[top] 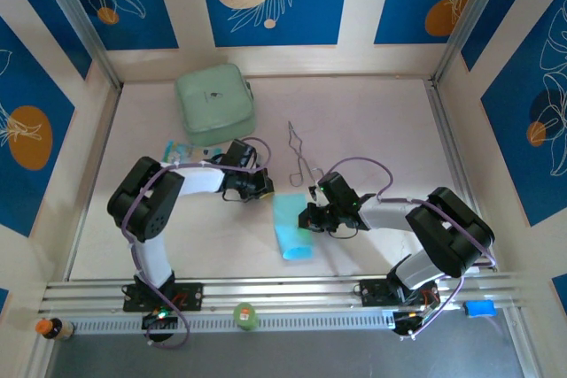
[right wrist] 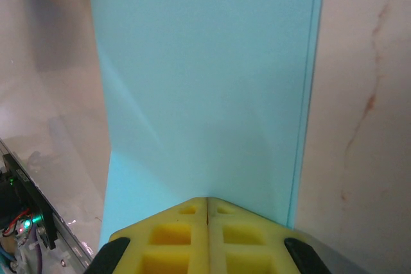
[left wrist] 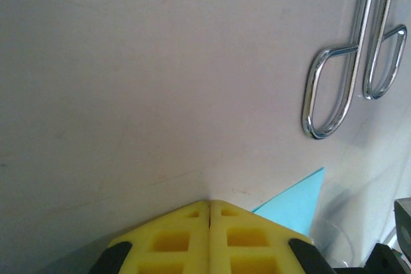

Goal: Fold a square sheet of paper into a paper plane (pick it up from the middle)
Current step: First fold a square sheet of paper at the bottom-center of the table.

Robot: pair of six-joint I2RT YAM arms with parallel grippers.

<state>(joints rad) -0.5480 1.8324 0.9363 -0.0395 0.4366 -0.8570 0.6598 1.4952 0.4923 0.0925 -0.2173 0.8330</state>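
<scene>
Left gripper (left wrist: 209,205): yellow fingers pressed together with nothing between them, the tip low over the pale table (top: 372,121), just left of the paper's pointed corner at the lower right of the left wrist view.
Right gripper (right wrist: 207,202): yellow fingers likewise pressed together, pinching nothing; the tip sits over the paper at the bottom centre of the right wrist view.
Thin cyan sheet of paper (top: 291,227): centre of the top view, between the two grippers, lying as a tall folded strip with a diagonal crease across it.
Handling: likely very light and limp, easy to slide on the smooth table and easy to crumple; a crease should hold once pressed.
Where to hold: probably best pinched at a free edge or raised fold, since a flat layer offers the fingers nothing to close on.
Hard to make out: whether the right fingertips actually touch the paper; how many layers lie under them; whether the strip's lower end in the top view curls up.
Cut off: long-handled metal tongs (left wrist: 350,56) run out of the upper right of the left wrist view.
</scene>
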